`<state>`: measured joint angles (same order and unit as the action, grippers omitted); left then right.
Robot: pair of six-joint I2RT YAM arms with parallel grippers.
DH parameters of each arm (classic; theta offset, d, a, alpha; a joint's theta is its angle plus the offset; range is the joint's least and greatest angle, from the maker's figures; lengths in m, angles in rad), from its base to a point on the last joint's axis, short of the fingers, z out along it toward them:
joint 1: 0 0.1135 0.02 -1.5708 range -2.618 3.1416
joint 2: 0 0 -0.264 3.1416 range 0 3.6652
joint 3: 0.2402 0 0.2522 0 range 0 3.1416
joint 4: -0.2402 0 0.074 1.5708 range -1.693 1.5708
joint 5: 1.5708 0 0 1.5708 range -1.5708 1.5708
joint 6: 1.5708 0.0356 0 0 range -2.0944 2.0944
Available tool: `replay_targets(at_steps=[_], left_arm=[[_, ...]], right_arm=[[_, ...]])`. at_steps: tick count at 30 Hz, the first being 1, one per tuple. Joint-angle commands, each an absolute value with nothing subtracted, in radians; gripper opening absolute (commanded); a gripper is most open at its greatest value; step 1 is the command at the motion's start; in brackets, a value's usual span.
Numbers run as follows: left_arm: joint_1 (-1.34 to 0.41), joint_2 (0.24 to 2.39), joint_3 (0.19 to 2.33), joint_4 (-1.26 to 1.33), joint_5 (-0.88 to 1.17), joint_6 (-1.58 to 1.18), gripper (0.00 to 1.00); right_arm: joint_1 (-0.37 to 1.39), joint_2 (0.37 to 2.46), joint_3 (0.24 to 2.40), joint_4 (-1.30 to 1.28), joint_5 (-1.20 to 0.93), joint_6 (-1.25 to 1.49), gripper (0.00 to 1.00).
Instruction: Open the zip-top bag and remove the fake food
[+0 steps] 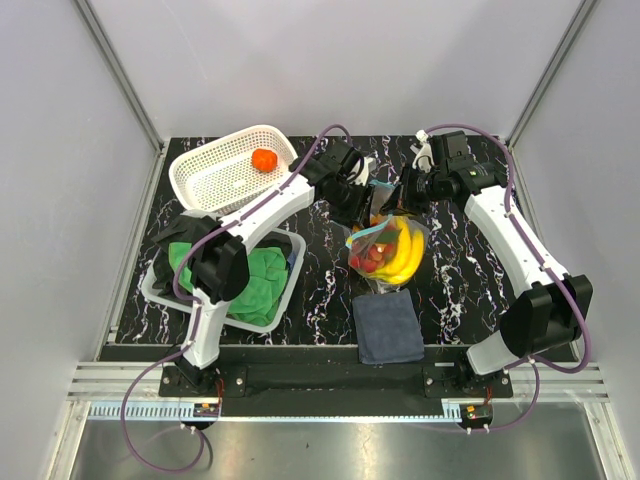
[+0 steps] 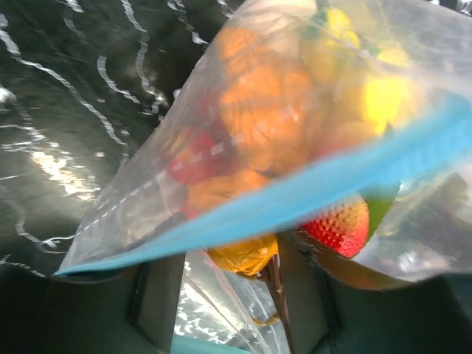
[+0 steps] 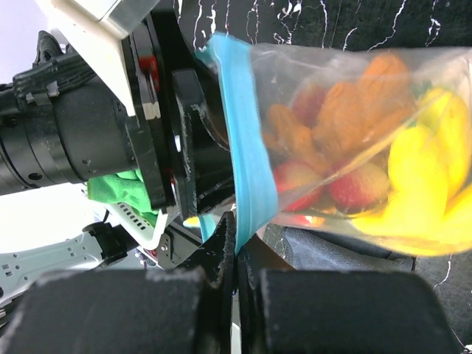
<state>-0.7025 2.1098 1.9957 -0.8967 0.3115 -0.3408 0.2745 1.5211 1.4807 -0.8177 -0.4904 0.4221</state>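
Right gripper pinching zip-top bag teal strip; left gripper at mouth, grip unclear; fake food inside.

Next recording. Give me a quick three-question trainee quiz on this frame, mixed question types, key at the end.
1. True or false: the zip-top bag lies inside the white basket.
2. What is the right gripper shut on? A: the bag's teal zip strip. B: the bag's bottom corner. C: nothing.
3. Short answer: what lies in the white basket?

Key: 1 false, it is held up between the two arms. 2 A. 3 a round orange fruit.
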Motion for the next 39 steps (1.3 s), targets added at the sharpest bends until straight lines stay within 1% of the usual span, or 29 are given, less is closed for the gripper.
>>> replay_targets(at_steps=[1,3,5,6,7,8,24,29,33,39], left_arm=[[-0.706,2.100,2.040,-0.859,0.426,-0.380,0.41],[-0.706,2.083,2.028,-0.824,0.431,-0.391,0.32],[-0.706,2.074,2.032,-0.808,0.440,-0.391,0.18],[-0.704,2.065,2.033,-0.799,0.439,-0.399,0.14],[-0.704,2.060,2.034,-0.795,0.440,-0.402,0.04],[-0.704,2.056,2.034,-0.787,0.436,-0.405,0.00],[-0.704,1.895,2.054,-0.706,0.298,-0.368,0.00],[-0.713,1.850,2.040,-0.696,0.175,-0.278,0.00],[-0.727,1.832,2.010,-0.684,0.124,-0.218,0.00],[-0.733,1.789,2.005,-0.673,0.015,-0.192,0.00]], right_arm=[[0.284,1.499,1.494,-0.778,-0.489,0.425,0.00],[0.284,1.496,1.488,-0.778,-0.485,0.422,0.00],[0.284,1.491,1.479,-0.778,-0.482,0.422,0.00],[0.284,1.488,1.476,-0.778,-0.480,0.422,0.00],[0.284,1.483,1.473,-0.778,-0.477,0.422,0.00],[0.284,1.482,1.470,-0.778,-0.471,0.420,0.00],[0.284,1.459,1.420,-0.776,-0.422,0.405,0.00],[0.282,1.447,1.419,-0.776,-0.396,0.411,0.00],[0.284,1.439,1.413,-0.755,-0.405,0.439,0.00],[0.281,1.437,1.390,-0.752,-0.414,0.437,0.00]])
